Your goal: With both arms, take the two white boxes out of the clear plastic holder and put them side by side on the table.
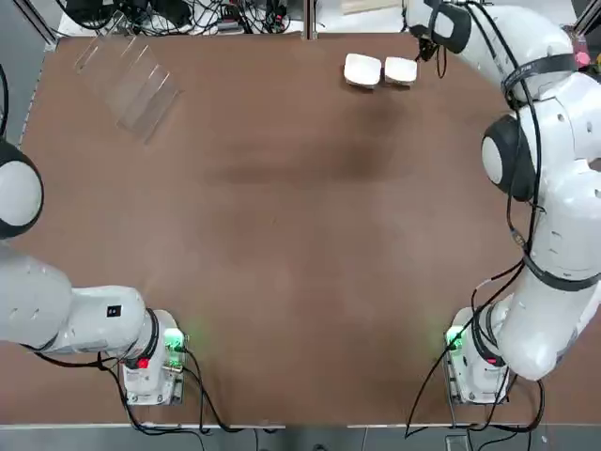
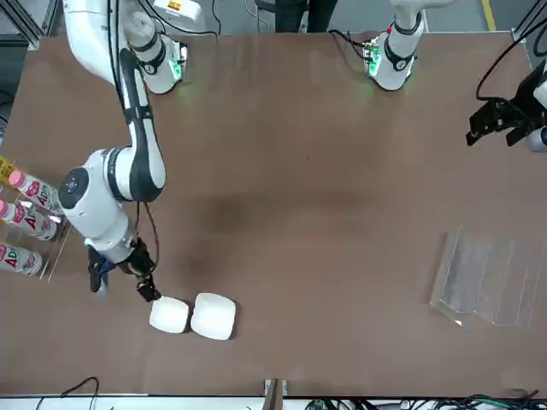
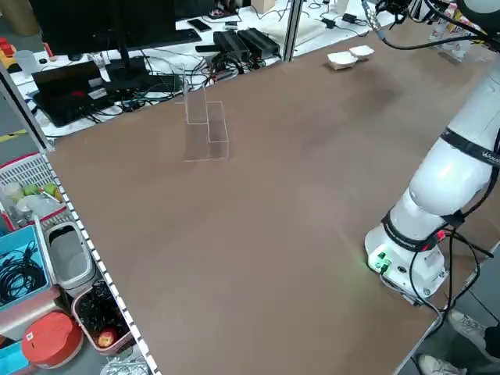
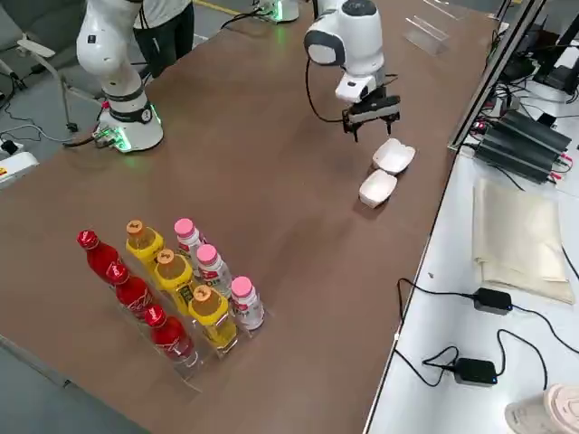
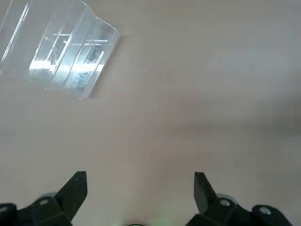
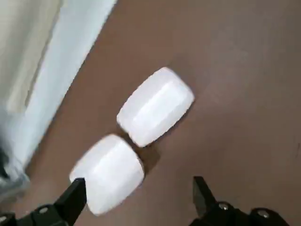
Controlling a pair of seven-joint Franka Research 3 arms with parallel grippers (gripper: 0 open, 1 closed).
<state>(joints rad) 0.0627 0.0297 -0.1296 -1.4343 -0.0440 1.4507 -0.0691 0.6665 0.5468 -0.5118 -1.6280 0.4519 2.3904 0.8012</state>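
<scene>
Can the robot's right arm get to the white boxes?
Probably yes. The right tool is open just beside the two white boxes, and nothing seems to stand between them.

"What sort of place is this?"

"A robotics lab. Two white jointed robot arms are mounted on one large brown table."

"What else shows that?"

"Beside it, a white desk holds black monitors, tangled cables and power adapters. Bins of odds and ends line another edge, and the grey floor carries yellow tape."
</scene>
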